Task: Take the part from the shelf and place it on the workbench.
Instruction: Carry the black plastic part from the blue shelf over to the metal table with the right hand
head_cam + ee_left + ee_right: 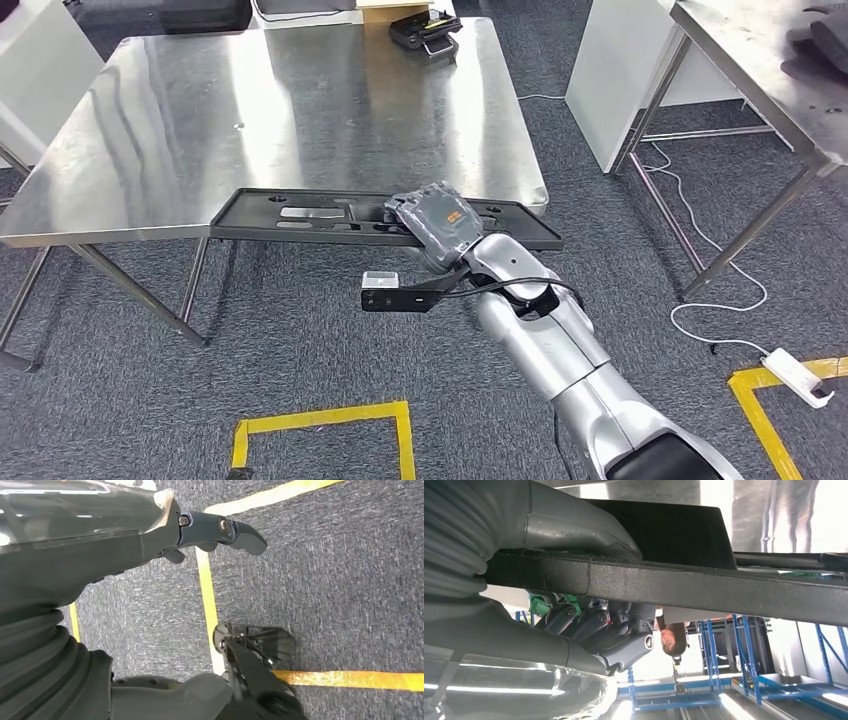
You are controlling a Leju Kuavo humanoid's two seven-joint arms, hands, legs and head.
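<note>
The part (300, 215) is a long, flat black panel with cutouts. I hold it in the air at the near edge of the steel workbench (200, 110), and its near side overhangs that edge. My right hand (440, 225) grips the panel's near rim towards its right end. In the right wrist view the thumb (574, 525) lies on one face of the part's rim (724, 587) and the darker fingers (624, 635) curl against the other face. My left hand (220, 530) hangs over the carpet, fingers extended and holding nothing.
A black device (425, 32) sits at the workbench's far edge. A second steel table (760, 60) and a white cabinet (620, 70) stand to the right. A cable with a power strip (797, 375) and yellow tape (330, 420) lie on the floor. A person (671, 637) stands by blue racks (734, 680).
</note>
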